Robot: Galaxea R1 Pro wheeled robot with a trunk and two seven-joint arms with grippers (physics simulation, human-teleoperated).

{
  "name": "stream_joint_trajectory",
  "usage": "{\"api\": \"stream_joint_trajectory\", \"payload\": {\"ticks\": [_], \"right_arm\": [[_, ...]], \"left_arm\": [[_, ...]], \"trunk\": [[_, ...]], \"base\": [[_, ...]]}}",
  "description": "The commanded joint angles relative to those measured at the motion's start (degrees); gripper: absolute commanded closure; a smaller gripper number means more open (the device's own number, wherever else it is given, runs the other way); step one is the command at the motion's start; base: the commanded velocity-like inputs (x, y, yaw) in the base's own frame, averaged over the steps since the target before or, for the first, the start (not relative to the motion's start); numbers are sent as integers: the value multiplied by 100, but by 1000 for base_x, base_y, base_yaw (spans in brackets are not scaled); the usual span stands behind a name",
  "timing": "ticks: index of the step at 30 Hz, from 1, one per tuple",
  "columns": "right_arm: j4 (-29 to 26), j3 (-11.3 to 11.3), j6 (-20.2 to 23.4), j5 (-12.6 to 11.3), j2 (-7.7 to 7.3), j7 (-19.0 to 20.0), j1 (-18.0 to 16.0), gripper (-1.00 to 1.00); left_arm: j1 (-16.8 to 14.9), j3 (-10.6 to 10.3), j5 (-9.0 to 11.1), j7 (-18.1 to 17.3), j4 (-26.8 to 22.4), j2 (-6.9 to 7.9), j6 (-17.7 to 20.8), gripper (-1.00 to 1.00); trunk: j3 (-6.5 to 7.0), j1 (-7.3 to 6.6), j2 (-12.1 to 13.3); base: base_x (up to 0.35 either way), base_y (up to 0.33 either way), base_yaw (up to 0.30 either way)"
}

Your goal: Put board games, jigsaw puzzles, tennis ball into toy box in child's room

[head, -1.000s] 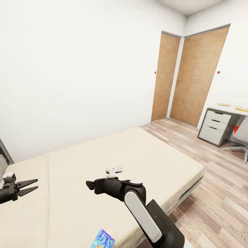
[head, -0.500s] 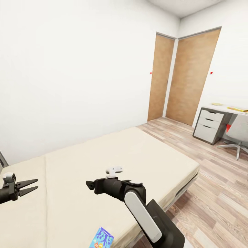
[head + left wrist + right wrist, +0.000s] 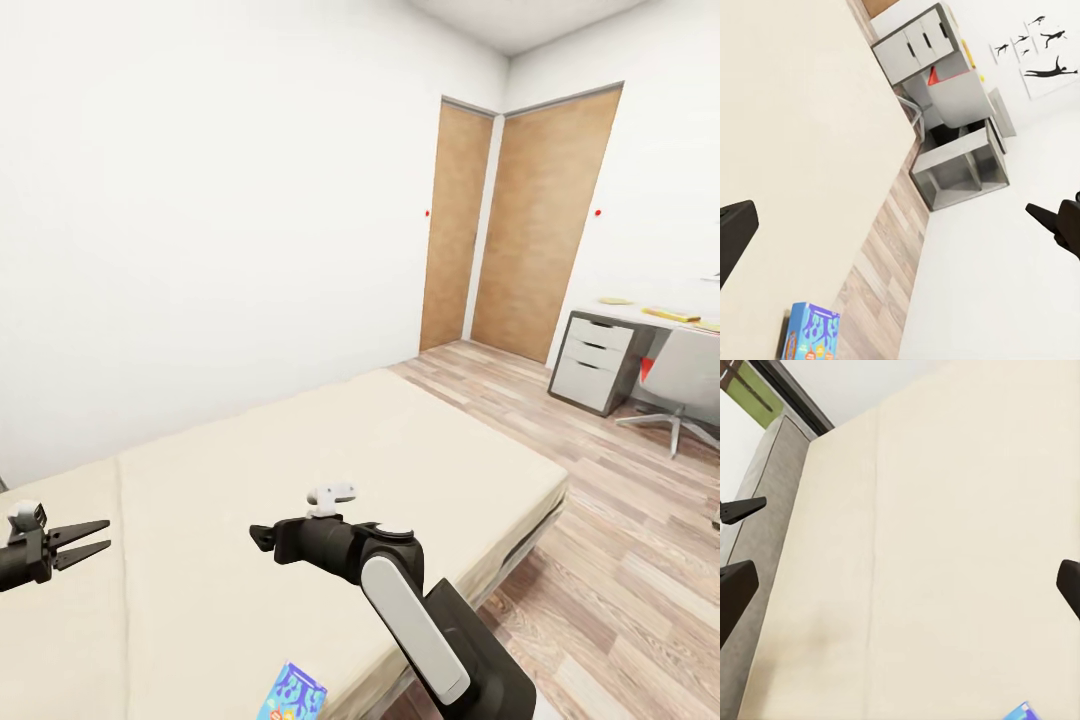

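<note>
A small blue board game (image 3: 297, 695) stands at the near edge of the beige bed (image 3: 330, 450); it appears too in the left wrist view (image 3: 814, 330) and as a corner in the right wrist view (image 3: 1024, 711). My left gripper (image 3: 105, 534) hovers open over the mattress near the grey headboard (image 3: 772, 510). My right gripper (image 3: 258, 537) points toward it above the middle of the bed, open and empty. The table (image 3: 640, 318) stands far right with flat yellow things (image 3: 670, 314) on it, too small to identify.
Two wooden doors (image 3: 520, 240) meet in the far corner. White drawers (image 3: 585, 365) and a grey swivel chair (image 3: 685, 375) stand by the table. Wood floor (image 3: 600, 520) runs between bed and table. The white wall (image 3: 200, 250) lies beyond the bed.
The whole view has swung to the right, so the doors and table have slid left in the picture. Both arms keep the same pose and both grippers stay open.
</note>
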Motion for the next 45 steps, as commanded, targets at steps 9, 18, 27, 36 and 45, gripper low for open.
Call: {"api": "stream_joint_trajectory", "payload": {"ticks": [9, 18, 27, 36, 45], "right_arm": [[-6, 4, 7, -59, 1, -60, -6, -100], [-6, 4, 7, -59, 1, -60, -6, -100], [-6, 4, 7, -59, 1, -60, -6, -100], [-6, 4, 0, -59, 1, -60, -6, -100], [-6, -4, -1, -59, 1, -60, -6, -100]], "left_arm": [[-4, -32, 35, -8, 3, 6, 65, -100], [-4, -32, 35, -8, 3, 6, 57, -100], [-4, -32, 35, -8, 3, 6, 63, -100], [-4, -30, 35, -10, 3, 6, 53, -100], [-4, -27, 35, -15, 3, 6, 52, -100]], "trunk": [[-3, 0, -4], [20, 0, -4], [37, 0, -4], [45, 0, -4], [45, 0, -4]], "base": [[0, 25, -13], [0, 87, -89], [0, 69, -74], [0, 29, -47], [0, 1, -1]]}}
